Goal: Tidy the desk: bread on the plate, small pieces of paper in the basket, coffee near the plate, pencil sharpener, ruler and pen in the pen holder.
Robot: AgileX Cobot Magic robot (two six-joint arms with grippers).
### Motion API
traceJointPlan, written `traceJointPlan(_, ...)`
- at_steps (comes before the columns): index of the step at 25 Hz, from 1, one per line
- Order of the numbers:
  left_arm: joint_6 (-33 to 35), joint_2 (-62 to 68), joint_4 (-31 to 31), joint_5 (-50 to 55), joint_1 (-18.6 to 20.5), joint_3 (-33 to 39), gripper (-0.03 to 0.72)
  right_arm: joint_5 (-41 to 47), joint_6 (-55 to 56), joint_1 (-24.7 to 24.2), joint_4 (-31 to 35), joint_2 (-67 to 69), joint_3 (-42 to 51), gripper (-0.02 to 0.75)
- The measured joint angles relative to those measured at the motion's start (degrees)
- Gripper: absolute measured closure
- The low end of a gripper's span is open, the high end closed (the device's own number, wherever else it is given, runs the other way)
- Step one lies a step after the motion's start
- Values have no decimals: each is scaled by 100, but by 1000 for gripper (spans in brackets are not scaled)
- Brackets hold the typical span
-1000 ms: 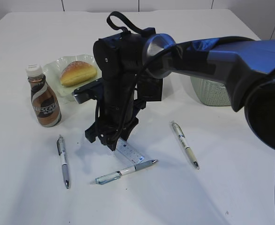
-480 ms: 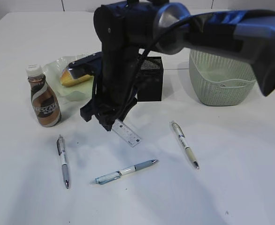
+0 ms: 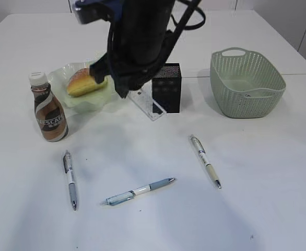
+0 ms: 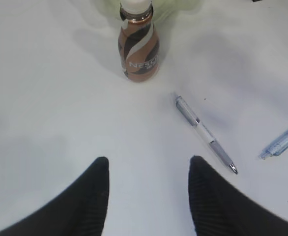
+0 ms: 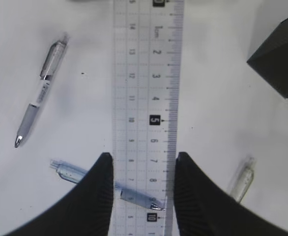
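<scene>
My right gripper (image 3: 125, 88) (image 5: 143, 160) is shut on the clear ruler (image 3: 145, 105) (image 5: 146, 88), which hangs in the air above the table in front of the black pen holder (image 3: 167, 88) (image 5: 279, 54). Three pens (image 3: 70, 179) (image 3: 139, 191) (image 3: 205, 160) lie on the table in front. The bread (image 3: 85, 81) sits on the pale green plate (image 3: 93, 102), with the coffee bottle (image 3: 48, 112) (image 4: 139, 49) standing to its left. My left gripper (image 4: 149, 164) hovers open above bare table, near one pen (image 4: 205, 132). The pencil sharpener and the small pieces of paper are out of view.
A green basket (image 3: 247, 89) stands at the back right. The table's far edge runs behind the plate and the basket. The right arm's dark bulk fills the upper middle of the exterior view.
My right gripper has risen from the table with the ruler and lifted it nearly straight up. The pens have not moved.
</scene>
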Motion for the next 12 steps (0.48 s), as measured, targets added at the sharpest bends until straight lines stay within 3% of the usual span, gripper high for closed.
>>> traceJointPlan(12, 0, 0, 0, -62, 0, 0, 339, -545, 22, 0, -660, -1264, 74, 442)
